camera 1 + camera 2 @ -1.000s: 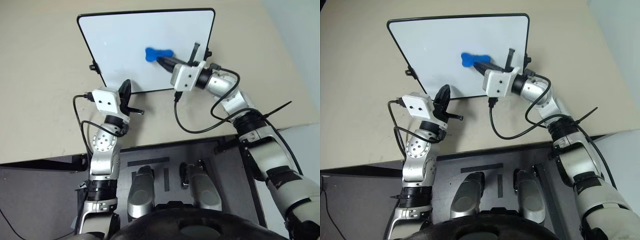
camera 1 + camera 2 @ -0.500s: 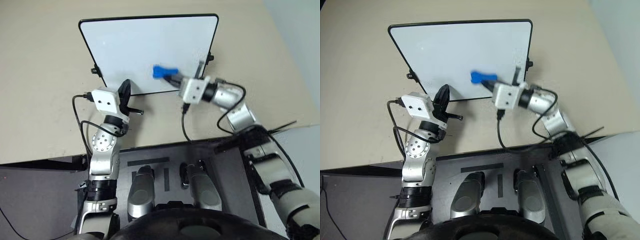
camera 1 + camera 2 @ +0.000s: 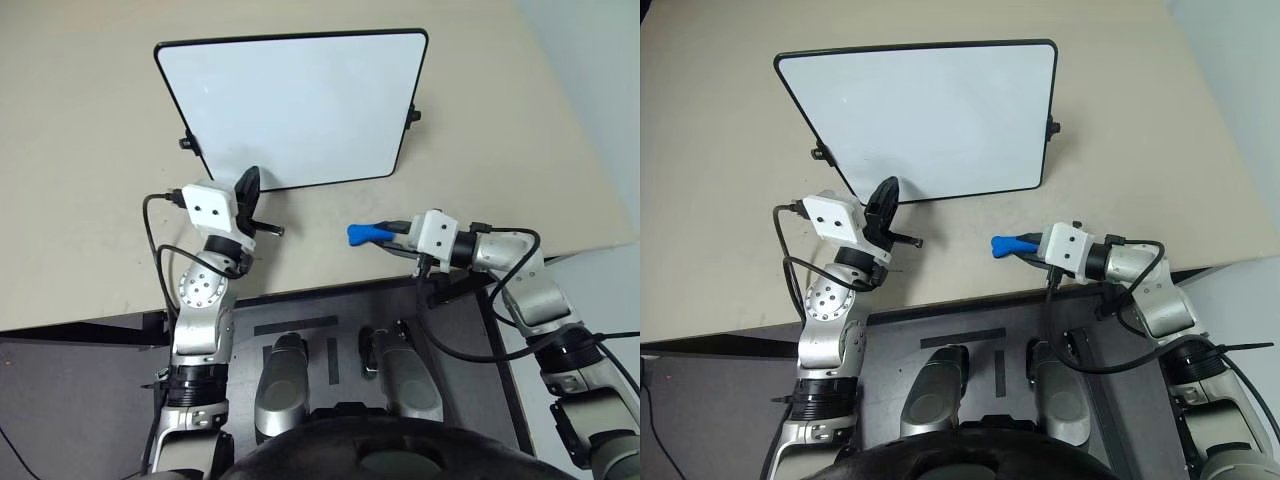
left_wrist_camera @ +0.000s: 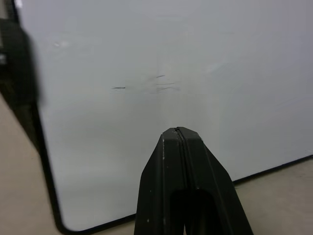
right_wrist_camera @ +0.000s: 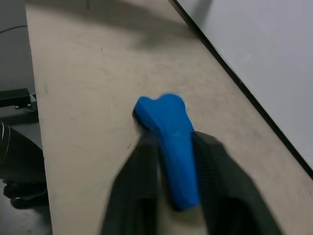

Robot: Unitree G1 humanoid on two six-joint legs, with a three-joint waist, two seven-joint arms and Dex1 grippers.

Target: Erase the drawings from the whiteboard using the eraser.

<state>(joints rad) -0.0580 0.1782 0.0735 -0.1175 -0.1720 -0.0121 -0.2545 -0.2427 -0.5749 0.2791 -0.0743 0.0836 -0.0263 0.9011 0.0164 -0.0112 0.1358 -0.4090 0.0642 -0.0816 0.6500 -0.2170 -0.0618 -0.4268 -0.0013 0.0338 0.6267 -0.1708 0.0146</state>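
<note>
**Eraser carried off the board, down to the table**

We look down on a beige table (image 3: 80, 150) with the whiteboard (image 3: 300, 100) standing on it. A second ago our right gripper (image 3: 390, 234) pressed the blue eraser (image 3: 364, 234) to the whiteboard; now it sits on the table just off the board's near right corner, fingers either side of the eraser and loosening. The wiping looks finished. Our left gripper (image 3: 248, 184), pinched shut, hovers at the whiteboard's near edge. Faint streaks (image 4: 164, 83) remain, hard to make out.
</note>
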